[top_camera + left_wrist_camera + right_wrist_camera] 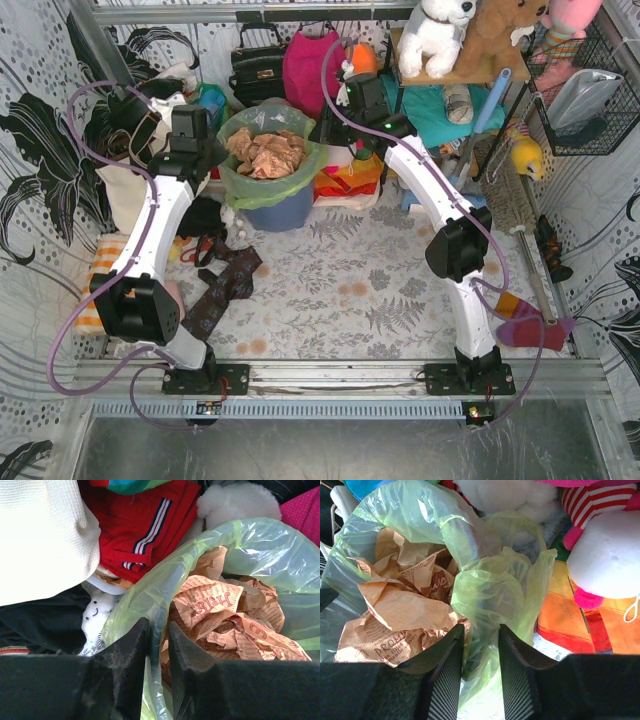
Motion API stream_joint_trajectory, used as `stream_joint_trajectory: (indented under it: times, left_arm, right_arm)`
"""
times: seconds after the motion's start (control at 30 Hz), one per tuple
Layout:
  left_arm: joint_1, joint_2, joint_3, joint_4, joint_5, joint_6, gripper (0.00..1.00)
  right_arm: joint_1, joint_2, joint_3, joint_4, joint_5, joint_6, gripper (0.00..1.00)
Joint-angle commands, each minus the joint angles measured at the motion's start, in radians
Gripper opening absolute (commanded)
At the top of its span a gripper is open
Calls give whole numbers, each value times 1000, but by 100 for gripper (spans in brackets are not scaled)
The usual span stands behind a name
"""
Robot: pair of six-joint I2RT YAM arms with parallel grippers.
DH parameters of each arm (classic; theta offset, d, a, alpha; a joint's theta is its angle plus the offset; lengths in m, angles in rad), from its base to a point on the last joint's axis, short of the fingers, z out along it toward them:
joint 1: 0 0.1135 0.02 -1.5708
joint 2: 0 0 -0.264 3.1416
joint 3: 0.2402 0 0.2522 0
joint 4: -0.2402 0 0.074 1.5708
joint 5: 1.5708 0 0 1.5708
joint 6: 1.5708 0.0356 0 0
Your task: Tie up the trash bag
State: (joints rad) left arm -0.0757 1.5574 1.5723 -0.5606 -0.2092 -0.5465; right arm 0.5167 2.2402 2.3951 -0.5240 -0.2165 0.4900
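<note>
at bin mouth: left gripper jaws and right gripper jaws each pinch trash bag rim.

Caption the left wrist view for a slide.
Left gripper closing on the green trash bag rim, crumpled brown paper inside.

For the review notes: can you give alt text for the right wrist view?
The right gripper has its fingers closing around a gathered fold of the trash bag rim. Crumpled brown paper fills the bag at left; a white plush toy lies at right on orange fabric.
</note>
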Motion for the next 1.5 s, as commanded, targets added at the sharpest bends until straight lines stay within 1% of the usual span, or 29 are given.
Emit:
stream_joint_trajectory:
  times: [0.0, 0.13, 0.27, 0.37, 0.43, 0.53, 0.57, 0.77, 0.97, 1.1, 1.3, 1.47]
  left_arm:
    - [7, 29, 59, -8, 18, 20, 31]
    - [8, 36, 65, -29, 1, 24, 29]
    - [7, 32, 62, -44, -3, 22, 23]
    - [8, 23, 63, -45, 8, 18, 19]
    - [8, 18, 62, -44, 19, 18, 12]
    - [7, 18, 71, -46, 39, 15, 1]
    - [7, 20, 77, -51, 49, 16, 0]
    - [8, 29, 130, -106, 137, 47, 0]
    - [7, -35, 101, -105, 247, 77, 0]
    - [5, -108, 47, -93, 281, 65, 0]
    - [-22, -181, -13, -101, 392, 45, 0]
    - [-108, -220, -43, -122, 412, 42, 0]
  right_arm:
    - [2, 21, 27, -4, -11, 14, 32]
    - [3, 18, 26, -1, -20, 19, 27]
    - [3, 13, 23, 2, -32, 16, 26]
    - [3, 3, 15, 5, -32, 16, 23]
    - [3, -3, 12, 7, -33, 21, 17]
    - [3, -12, 12, 10, -36, 25, 5]
    - [3, -15, 12, 10, -38, 27, 1]
    - [15, -52, 5, 2, -52, 21, 0]
    - [40, -132, -42, -32, -42, -3, 0]
    - [52, -232, -158, -18, -43, 0, 0]
    - [56, -426, -403, 68, -44, 37, 0]
    - [58, -559, -543, 84, -34, 56, 0]
